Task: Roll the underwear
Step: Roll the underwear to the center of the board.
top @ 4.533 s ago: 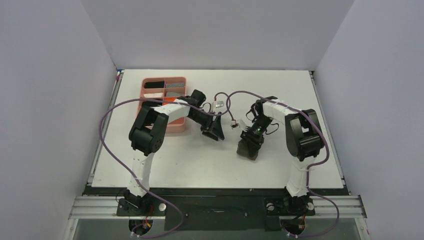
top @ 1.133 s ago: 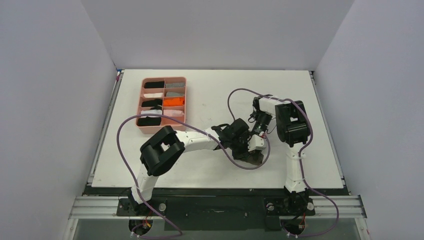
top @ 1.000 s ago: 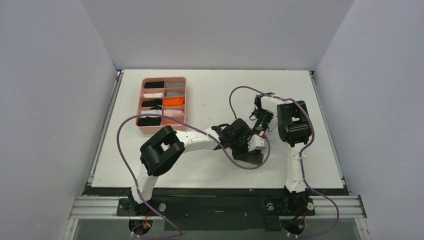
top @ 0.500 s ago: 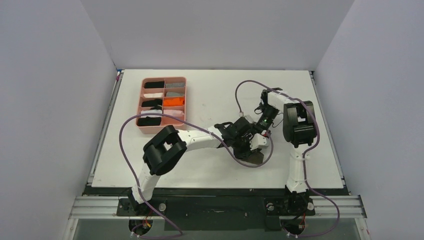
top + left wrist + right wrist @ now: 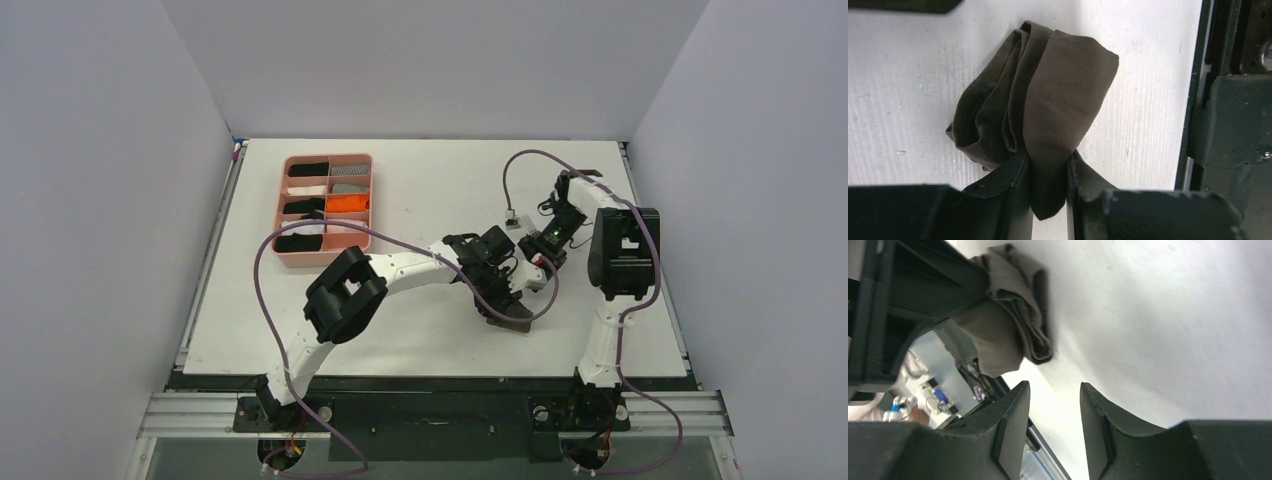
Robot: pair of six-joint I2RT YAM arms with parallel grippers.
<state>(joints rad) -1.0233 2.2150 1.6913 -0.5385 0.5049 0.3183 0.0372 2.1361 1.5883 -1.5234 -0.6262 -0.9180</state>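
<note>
White table [image 5: 420,180] fills my overhead view, with both arms reaching toward a spot right of its middle. My left arm [image 5: 400,272] stretches across from the near-left side. My right arm [image 5: 622,250] stands by the right edge and bends back inward. A pink tray [image 5: 330,260] sits by the left edge, toward the far-left corner, with small rolled cloths in its compartments, one of them orange [image 5: 349,203].

The underwear [image 5: 512,316] lies right of the table's middle, closer to the near edge than the far one. It is bunched into a loose dark grey-brown bundle of folds [image 5: 1058,100] resting on the surface. My left gripper [image 5: 1048,170] is clamped on one fold of it, fingers tight against the cloth on both sides. My right gripper [image 5: 1053,390] hangs just beside the bundle [image 5: 1018,315], jaws parted, with nothing between them.
</note>
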